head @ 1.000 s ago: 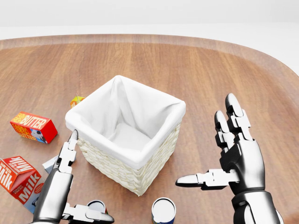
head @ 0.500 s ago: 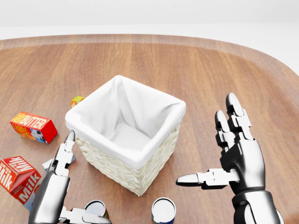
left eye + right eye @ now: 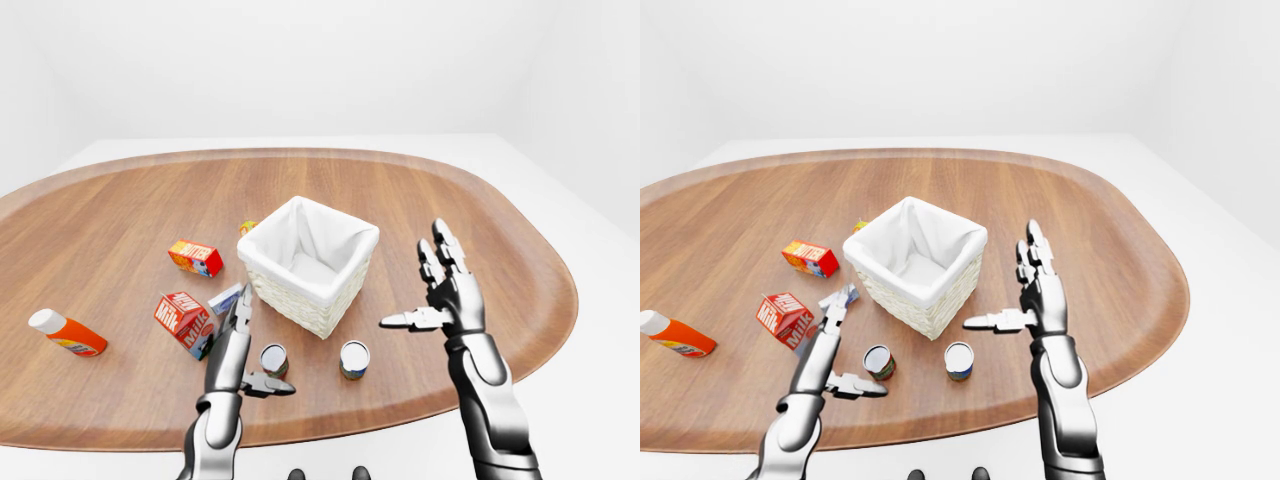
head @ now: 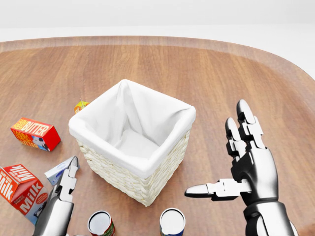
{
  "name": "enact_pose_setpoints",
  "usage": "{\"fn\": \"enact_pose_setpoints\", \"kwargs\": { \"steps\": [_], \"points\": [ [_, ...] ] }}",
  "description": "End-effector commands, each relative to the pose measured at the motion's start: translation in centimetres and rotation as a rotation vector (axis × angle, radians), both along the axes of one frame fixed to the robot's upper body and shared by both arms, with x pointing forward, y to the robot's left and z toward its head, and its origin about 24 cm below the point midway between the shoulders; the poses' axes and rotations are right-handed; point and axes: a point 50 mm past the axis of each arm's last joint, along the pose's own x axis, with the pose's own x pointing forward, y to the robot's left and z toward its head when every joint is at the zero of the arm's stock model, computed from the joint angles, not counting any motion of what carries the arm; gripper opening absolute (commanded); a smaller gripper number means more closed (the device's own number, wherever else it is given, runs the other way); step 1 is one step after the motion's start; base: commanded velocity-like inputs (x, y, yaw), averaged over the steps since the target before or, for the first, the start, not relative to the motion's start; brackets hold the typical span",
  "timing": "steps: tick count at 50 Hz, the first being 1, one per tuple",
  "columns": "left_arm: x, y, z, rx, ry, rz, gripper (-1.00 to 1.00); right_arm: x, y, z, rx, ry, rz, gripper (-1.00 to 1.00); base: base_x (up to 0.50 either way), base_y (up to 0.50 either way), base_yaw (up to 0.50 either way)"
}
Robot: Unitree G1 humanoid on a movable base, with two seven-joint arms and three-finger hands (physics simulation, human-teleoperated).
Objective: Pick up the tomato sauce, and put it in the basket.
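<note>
Reaching in from the lower left of the left-eye view, the left hand (image 3: 243,358) is spread apart, two fingers pointing up and the thumb stretched sideways toward a small red-labelled can (image 3: 274,359). The thumb tip lies just beside the can; whether it touches cannot be told. Nothing is held.

That red can is most likely the tomato sauce, though its label is too small to read. It stands upright on the wooden table (image 3: 480,215), just below the basket (image 3: 308,262) in the left-eye view. A second can (image 3: 353,359) with a blue label stands near it to the right, also upright.

The right hand (image 4: 246,167) is raised at the right of the head view, fingers up, thumb pointing left, empty and well apart from both cans.

The basket is woven, square and lined with white cloth, with nothing visible inside. Left of the hands lie a milk carton (image 3: 183,317), a butter box (image 3: 195,257) and, farther left, an orange bottle (image 3: 66,333) on its side.

Judging by its look, the can should be rigid, smooth-sided and fairly weighty for its size, so it could slip or tip. The best hold seems to be around the middle of its round wall, thumb opposite the fingers.
</note>
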Motion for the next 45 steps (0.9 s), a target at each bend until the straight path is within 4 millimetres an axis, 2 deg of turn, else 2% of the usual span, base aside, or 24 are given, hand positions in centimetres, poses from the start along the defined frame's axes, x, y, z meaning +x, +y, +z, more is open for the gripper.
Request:
{"fn": "enact_pose_setpoints", "kwargs": {
  "steps": [1, 14, 36, 45],
  "points": [
    [-0.5, 0.0, -1.0, 0.016, 0.041, 0.009, 0.97, 0.1, 0.0, -0.1, -0.002, 0.005, 0.001, 1.00, 0.00, 0.00, 0.00],
    [-0.3, 0.3, -1.9, 0.051, 0.061, 0.031, 0.97, 0.1, 0.0, 0.0, 0.000, 0.002, -0.001, 1.00, 0.00, 0.00, 0.00],
    [0.6, 0.3, -1.5, 0.042, 0.042, 0.032, 0.97, 0.0, 0.1, -0.4, -0.005, 0.016, 0.004, 1.00, 0.00, 0.00, 0.00],
    [0.9, 0.4, -2.2, 0.040, 0.060, 0.043, 0.98, -0.1, 0.2, -0.4, -0.006, 0.019, 0.006, 1.00, 0.00, 0.00, 0.00]
  ]
}}
